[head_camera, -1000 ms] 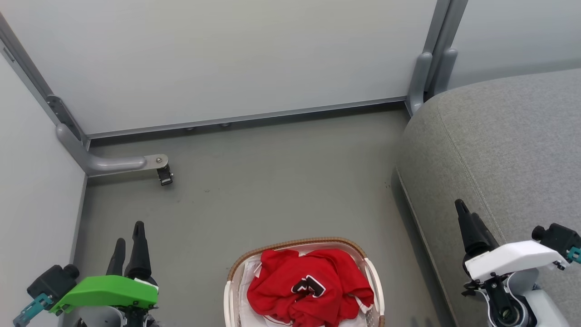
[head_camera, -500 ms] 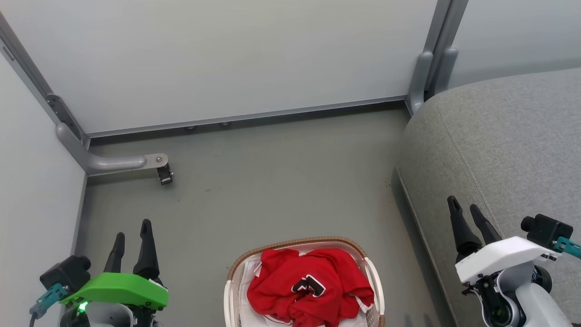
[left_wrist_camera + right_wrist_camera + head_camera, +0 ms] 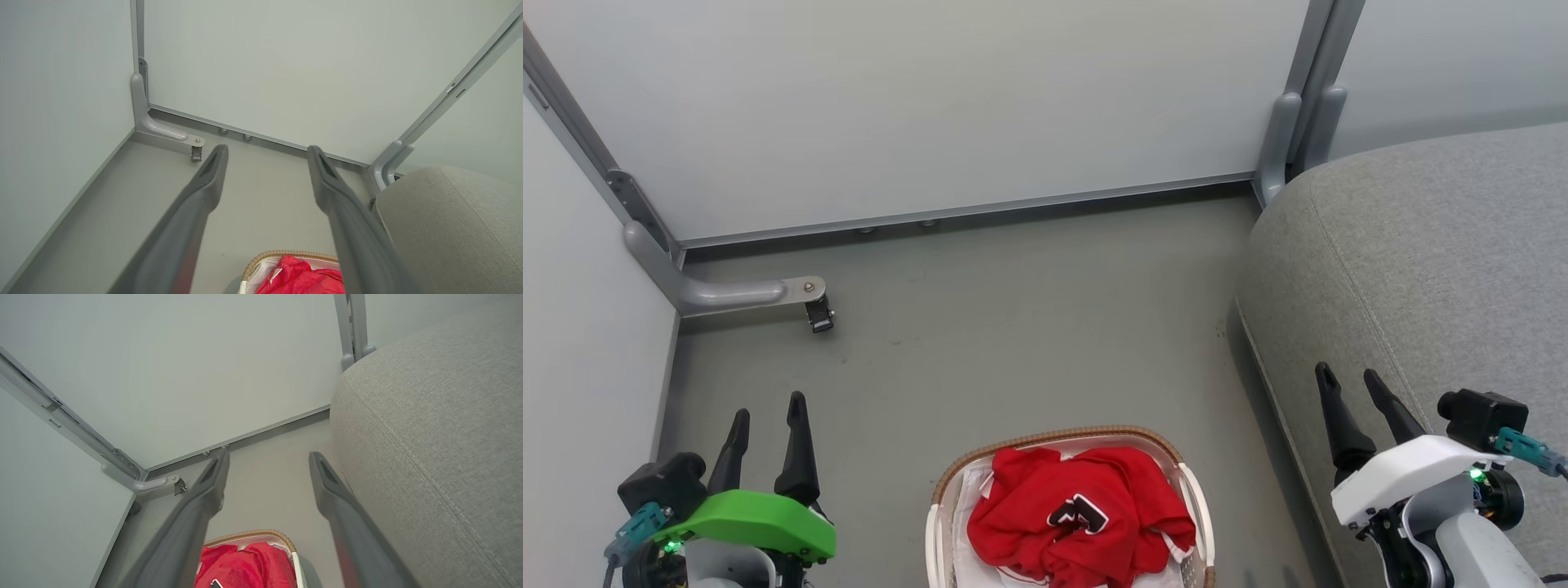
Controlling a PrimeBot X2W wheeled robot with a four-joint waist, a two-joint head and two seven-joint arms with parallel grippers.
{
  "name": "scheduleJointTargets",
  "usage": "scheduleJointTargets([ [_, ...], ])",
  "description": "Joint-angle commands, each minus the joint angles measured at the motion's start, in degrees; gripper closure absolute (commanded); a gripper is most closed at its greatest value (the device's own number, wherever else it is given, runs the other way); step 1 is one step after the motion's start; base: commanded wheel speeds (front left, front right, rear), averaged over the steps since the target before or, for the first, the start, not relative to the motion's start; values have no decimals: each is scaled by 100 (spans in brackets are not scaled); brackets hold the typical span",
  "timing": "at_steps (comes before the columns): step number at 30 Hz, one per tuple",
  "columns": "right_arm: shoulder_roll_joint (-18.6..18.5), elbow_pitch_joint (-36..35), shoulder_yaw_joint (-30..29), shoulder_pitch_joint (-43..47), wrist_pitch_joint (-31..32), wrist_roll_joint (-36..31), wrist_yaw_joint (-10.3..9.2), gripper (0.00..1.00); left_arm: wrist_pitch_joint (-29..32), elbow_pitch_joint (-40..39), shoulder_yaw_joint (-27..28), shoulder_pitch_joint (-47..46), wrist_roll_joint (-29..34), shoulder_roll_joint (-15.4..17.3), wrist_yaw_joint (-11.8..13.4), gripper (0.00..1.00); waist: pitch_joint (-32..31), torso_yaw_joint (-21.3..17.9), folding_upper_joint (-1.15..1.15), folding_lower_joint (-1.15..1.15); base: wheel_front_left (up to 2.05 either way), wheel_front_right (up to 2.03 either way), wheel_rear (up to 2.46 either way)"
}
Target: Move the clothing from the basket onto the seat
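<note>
The clothing [image 3: 1078,514] is a crumpled red jersey with a black-and-white logo, lying in the basket [image 3: 1045,439], a white tub with a brown woven rim at the bottom centre. The grey fabric seat [image 3: 1437,261] rises on the right. My left gripper [image 3: 768,412] hangs open at the lower left, well left of the basket, nothing between its fingers. My right gripper [image 3: 1347,380] stands open at the lower right over the seat's front edge, empty. The wrist views catch the clothing [image 3: 300,277] [image 3: 245,567], the basket rim [image 3: 286,254] [image 3: 245,534] and the seat [image 3: 449,228] [image 3: 441,416].
Pale partition panels [image 3: 931,106] close off the back and left. A grey metal foot with a small black caster [image 3: 818,314] juts onto the floor at the left. Grey floor [image 3: 1013,327] lies between basket and panels.
Both grippers have turned so that both fingers of each now stand apart in the head view. The left one drifted slightly right, the right one drifted left. Basket and clothing stayed put.
</note>
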Motion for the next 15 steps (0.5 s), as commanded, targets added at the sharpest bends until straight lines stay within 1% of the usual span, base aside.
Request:
scheduleJointTargets([
  [1, -57, 1, 30, -111, -68, -178, 1, 0, -60, -45, -11, -75, 179, 41, 28, 0, -2, -1, 18, 0, 0, 0, 0],
  [15, -89, 214, 188, -113, -259, -971, 2, 0, -248, 26, 23, 64, 935, -15, 17, 0, -5, -28, 21, 0, 0, 0, 0],
])
